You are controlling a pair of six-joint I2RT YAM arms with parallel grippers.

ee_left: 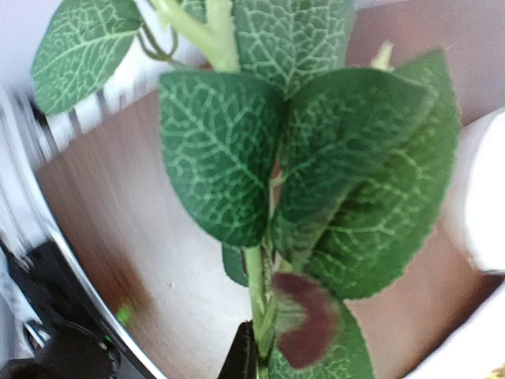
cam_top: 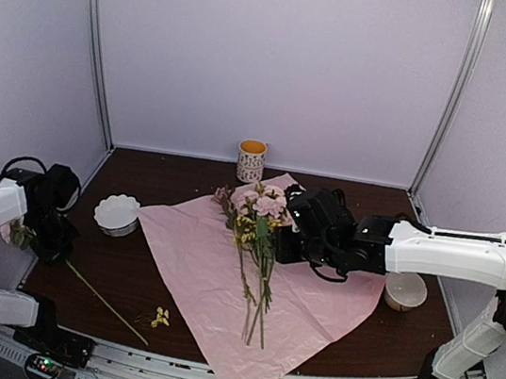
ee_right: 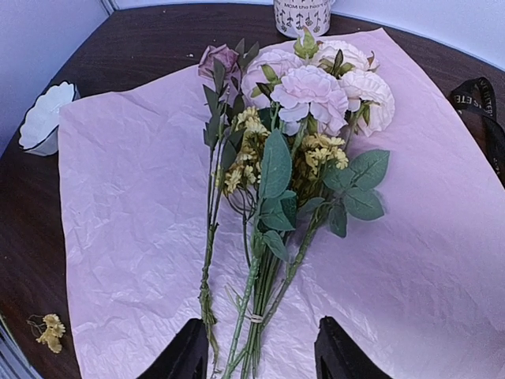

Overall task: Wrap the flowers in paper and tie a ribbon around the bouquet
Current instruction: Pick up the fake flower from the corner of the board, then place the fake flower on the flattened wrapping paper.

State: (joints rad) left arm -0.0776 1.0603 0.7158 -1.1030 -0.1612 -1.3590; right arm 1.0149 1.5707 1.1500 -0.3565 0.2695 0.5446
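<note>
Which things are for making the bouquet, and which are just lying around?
For the job: flowers, pink paper, black ribbon, leafy stem.
Lying about: patterned cup, scalloped white bowl, plain bowl.

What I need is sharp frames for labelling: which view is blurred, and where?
Left wrist: the leafy stem fills the frame at close range with soft edges, and the table behind it is smeared. Right wrist: sharp and evenly lit, with the creases in the paper legible. Top external: sharp, with soft light and faint shadows.
</note>
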